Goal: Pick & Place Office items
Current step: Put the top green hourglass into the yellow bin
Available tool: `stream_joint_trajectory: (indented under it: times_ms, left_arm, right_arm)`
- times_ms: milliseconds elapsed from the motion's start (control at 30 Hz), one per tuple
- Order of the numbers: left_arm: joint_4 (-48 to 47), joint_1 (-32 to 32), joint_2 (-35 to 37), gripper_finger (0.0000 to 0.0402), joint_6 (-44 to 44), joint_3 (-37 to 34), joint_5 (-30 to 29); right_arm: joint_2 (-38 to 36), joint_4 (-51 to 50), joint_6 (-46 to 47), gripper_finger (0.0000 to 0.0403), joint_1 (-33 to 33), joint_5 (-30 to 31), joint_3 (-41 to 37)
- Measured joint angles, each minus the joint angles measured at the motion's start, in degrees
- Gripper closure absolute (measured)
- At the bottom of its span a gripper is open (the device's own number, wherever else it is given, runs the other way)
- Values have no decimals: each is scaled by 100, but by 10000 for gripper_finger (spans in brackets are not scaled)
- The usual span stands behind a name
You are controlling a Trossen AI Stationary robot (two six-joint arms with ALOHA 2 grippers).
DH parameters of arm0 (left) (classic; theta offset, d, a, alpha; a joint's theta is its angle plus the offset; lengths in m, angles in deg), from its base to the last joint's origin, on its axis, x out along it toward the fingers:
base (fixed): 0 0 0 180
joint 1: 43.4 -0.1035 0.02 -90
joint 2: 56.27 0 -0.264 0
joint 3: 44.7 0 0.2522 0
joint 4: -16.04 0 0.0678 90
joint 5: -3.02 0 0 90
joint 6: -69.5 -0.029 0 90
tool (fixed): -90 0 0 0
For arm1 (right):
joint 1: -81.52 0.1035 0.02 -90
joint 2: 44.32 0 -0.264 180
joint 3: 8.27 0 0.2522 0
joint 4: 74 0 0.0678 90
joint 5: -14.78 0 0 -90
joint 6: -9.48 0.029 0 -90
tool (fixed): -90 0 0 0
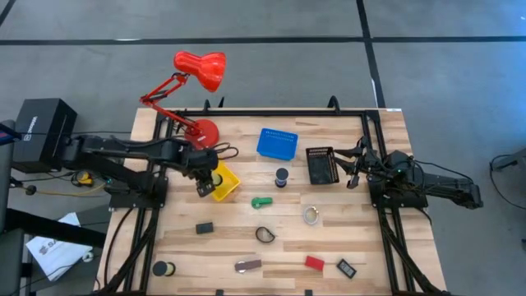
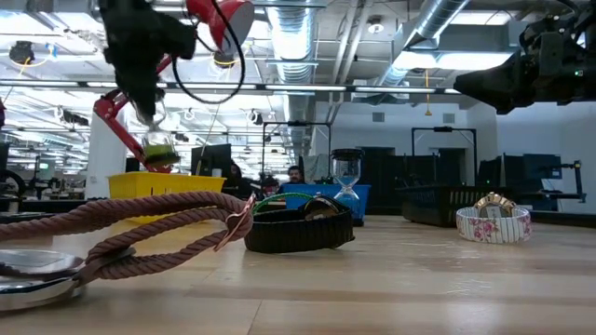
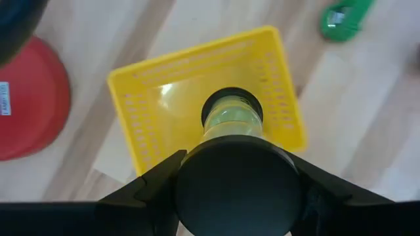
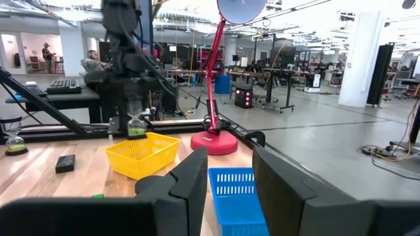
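Observation:
My left gripper (image 1: 204,182) is shut on a small hourglass with black end caps and yellowish sand (image 3: 231,119), upright over the yellow basket (image 1: 225,182). The hourglass also shows in the low view (image 2: 158,138) and the right wrist view (image 4: 136,122). My right gripper (image 4: 230,176) is open and empty beside the black basket (image 1: 322,165). A second hourglass (image 1: 282,177), a green piece (image 1: 261,202), a white flowered watch band, a black loop (image 1: 265,235) and a black block (image 1: 204,228) rest on the table. My left gripper pinches the hourglass by its upper black cap (image 3: 233,190), one finger on either side. The fingers come from above, pointing down. The hourglass hangs upright below them, lifted clear, its lower cap (image 2: 160,160) just above the yellow basket's rim.
The red lamp's base (image 1: 203,131) stands just behind the yellow basket. A blue basket (image 1: 276,143) sits at mid-back. A third hourglass (image 1: 163,268), a brownish bar (image 1: 247,265), a red block (image 1: 314,263) and a black block (image 1: 346,268) lie near the front edge.

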Motion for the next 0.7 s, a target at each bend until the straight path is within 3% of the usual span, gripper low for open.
stream_joint_trajectory:
  times_ms: [333,567,700]
  left_arm:
    - [101,-881,-1191,188,-605,-2,-1]
    - [147,-1082,-1682,205,-642,-2,5]
    - [247,-1079,-1647,170,-625,-4,20]
  right_arm:
    - [0,-1,-7,290,0,2,0]
    - [0,-1,-7,290,0,2,0]
    - [0,-1,-6,290,0,1,-2]
